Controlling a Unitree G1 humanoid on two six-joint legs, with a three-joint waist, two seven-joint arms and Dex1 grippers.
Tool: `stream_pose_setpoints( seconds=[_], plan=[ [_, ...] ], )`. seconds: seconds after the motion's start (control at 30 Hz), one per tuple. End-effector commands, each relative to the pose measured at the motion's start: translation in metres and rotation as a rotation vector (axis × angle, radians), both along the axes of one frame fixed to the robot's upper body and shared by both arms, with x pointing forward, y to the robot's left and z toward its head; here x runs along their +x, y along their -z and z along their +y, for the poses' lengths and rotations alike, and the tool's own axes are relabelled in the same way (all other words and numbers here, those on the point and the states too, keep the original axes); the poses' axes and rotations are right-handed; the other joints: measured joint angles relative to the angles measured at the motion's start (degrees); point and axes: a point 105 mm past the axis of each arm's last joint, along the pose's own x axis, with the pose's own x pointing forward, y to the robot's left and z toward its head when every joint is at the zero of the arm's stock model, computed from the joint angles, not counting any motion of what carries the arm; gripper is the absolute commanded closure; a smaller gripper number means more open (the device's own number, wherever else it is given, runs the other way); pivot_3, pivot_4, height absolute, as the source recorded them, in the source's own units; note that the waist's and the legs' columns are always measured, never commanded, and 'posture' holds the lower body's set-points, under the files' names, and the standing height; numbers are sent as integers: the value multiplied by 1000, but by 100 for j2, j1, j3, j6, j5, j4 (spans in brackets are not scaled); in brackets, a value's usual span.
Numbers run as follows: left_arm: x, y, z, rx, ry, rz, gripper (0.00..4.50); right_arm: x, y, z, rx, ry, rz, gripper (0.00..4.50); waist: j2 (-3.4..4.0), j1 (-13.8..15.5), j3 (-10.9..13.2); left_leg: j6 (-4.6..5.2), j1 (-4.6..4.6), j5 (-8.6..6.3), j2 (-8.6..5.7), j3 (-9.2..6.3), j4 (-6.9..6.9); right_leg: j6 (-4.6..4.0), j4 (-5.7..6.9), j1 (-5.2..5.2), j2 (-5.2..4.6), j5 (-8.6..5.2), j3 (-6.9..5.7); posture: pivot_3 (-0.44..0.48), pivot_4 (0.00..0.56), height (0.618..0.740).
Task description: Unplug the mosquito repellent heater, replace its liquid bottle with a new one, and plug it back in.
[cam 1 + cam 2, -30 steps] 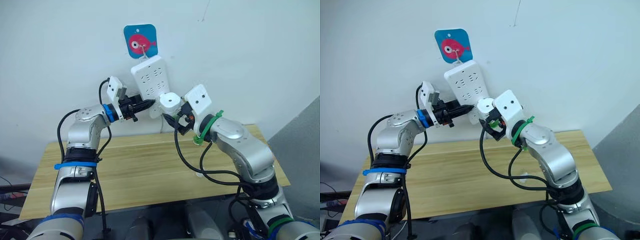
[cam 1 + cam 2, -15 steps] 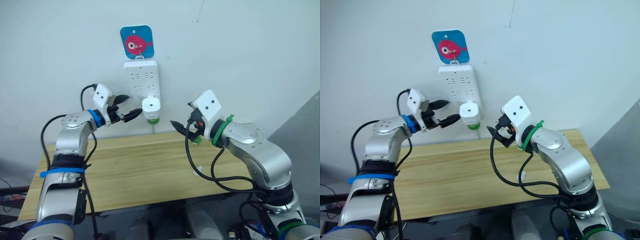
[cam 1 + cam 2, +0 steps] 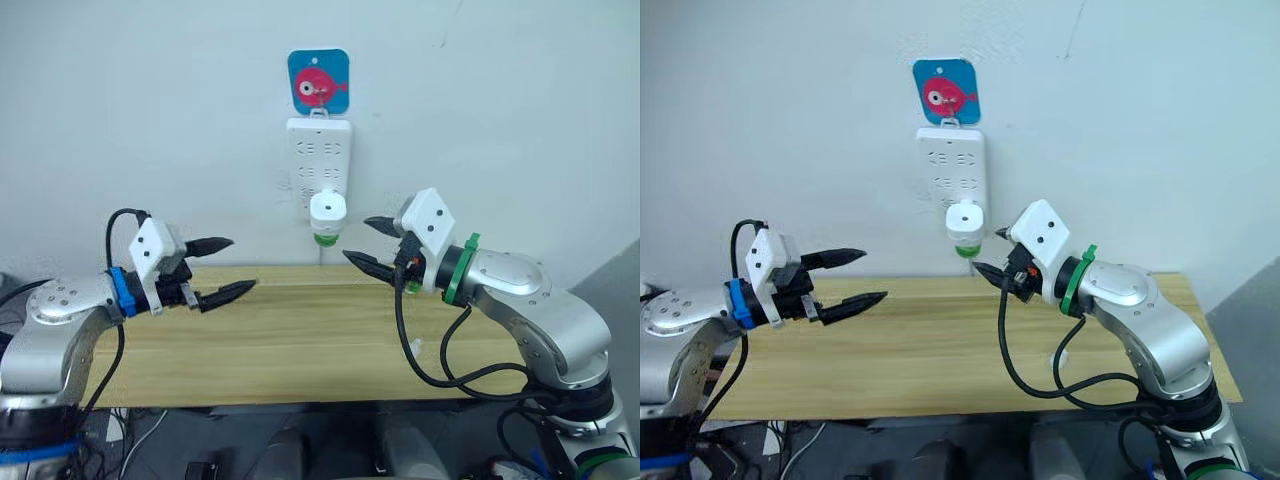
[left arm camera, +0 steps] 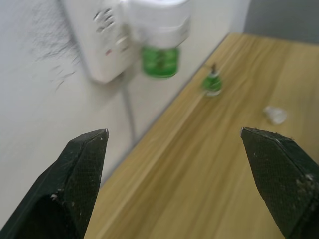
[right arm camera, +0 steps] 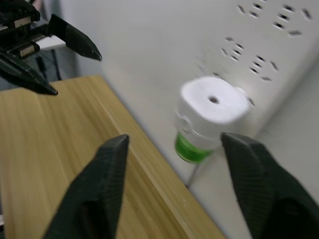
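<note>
Pale wall with power strip (image 3: 320, 158), plugged-in mosquito repellent heater (image 3: 327, 214) above wooden table (image 3: 300, 345); both grippers wide, empty

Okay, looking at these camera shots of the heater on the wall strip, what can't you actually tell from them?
- The mosquito repellent heater: its prongs are hidden behind its own body, against the power strip.
- Its green bottle: blurred in the left wrist view; liquid level unreadable.
- The small green item and clear piece on the table: too small and blurred to identify.
</note>
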Motion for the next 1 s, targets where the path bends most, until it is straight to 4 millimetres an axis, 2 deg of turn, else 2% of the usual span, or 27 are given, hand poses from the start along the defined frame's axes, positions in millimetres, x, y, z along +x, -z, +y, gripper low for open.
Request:
stream_pose_setpoints(
  seconds=[0.03, 0.17, 0.2, 0.33, 0.7, 1.0],
  plan=[
    [-21, -16, -26, -61, 55, -37, 0, -8, -7, 6, 13, -54, -38, 2848, 0, 38, 0, 0, 0, 0, 0, 0, 1, 0, -1, 1, 0, 0, 0, 18, 150, 740],
    [-38, -11, -40, -91, 63, -14, 0, -2, -2, 13, 12, -37, -32, 4394, 0, 74, 0, 0, 3, 0, 2, 1, 0, -2, -2, 2, 2, -1, -2, 19, 147, 740],
    [-40, -10, -40, -96, 50, -12, 0, 2, -1, 15, 12, -18, -37, 4490, 1, 70, 0, 0, 5, 0, 4, 2, 0, -5, -1, 2, 4, -3, -3, 19, 147, 740],
    [-38, -8, -41, -127, 3, -15, 0, 18, 2, 21, 22, 49, -57, 4490, 1, 82, 0, -1, 18, 1, 9, 6, -3, -17, 11, 4, 10, -9, -4, 13, 138, 740],
    [-36, -2, -37, -134, -57, -26, 0, 35, 13, 37, 12, 78, -68, 4490, 1, 120, 0, -3, 19, 2, 8, 4, -4, -19, 9, 7, 9, -10, -37, 18, 134, 740],
    [-29, -4, -39, -129, -49, -42, 0, 47, 18, 35, 9, 135, -73, 4490, 1, 123, 0, -3, 17, 2, 9, -7, -4, -26, 9, 8, 9, -14, -54, 17, 133, 740]
  ],
)
